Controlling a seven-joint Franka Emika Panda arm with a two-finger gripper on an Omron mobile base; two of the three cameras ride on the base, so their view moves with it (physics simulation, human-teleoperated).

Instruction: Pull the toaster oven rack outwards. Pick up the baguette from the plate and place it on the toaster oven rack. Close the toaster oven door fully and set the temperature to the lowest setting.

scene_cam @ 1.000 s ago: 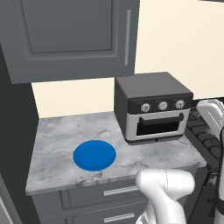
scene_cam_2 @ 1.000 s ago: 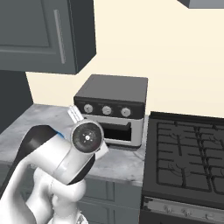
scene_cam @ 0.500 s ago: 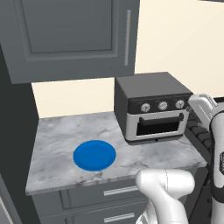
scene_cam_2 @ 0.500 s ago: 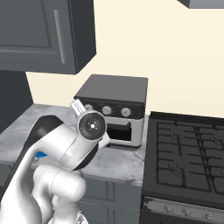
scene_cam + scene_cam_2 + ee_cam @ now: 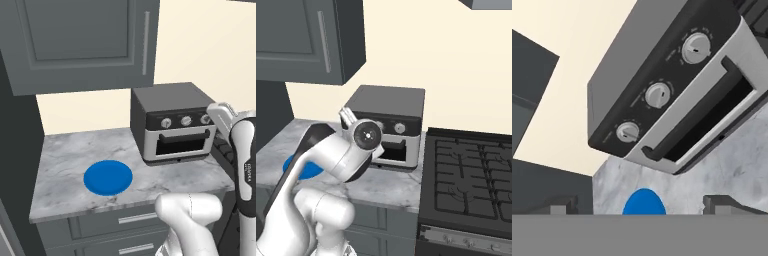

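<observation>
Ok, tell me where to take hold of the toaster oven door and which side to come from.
Grip the dark bar handle along the top edge of the toaster oven door. It stands clear of the silver front just below the three knobs, so fingers can likely straddle it. Come from the front, over the counter. The gripper is open and still off the oven.

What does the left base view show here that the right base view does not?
The left base view alone shows the whole blue plate, with no bread visible on it, and the drawer fronts under the counter. The right base view shows much more of the black stovetop beside the oven; there the arm hides most of the plate. Both share the toaster oven, its door up, the marble counter and the wall cabinet.
</observation>
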